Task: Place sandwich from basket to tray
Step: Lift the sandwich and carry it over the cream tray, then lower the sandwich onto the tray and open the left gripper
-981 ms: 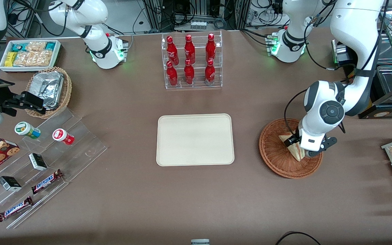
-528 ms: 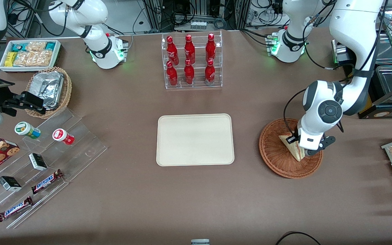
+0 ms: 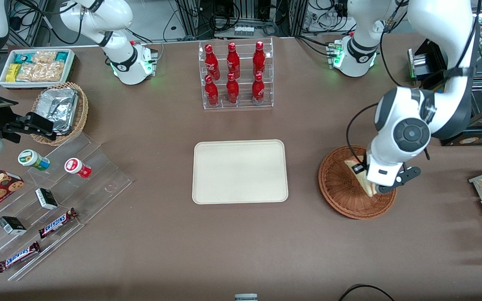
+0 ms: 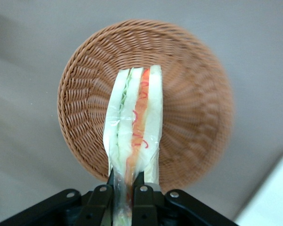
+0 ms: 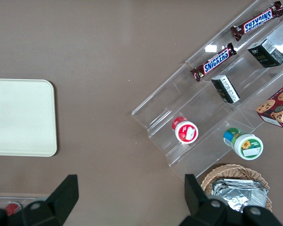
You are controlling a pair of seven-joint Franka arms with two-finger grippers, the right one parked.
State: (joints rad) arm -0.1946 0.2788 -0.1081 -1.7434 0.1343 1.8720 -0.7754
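While my black two-finger gripper [image 4: 128, 188] pinches the white triangular sandwich wedge [image 4: 133, 132], I see it lifted above the round reddish-brown wicker basket [image 3: 341, 188], right of the cream rectangular tray [image 3: 240, 171]

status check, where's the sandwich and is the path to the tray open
Gripper above the basket, jaws shut on the sandwich. Sandwich lifted off the weave, not yet clear of the rim. Tray bare; nothing on the table between.
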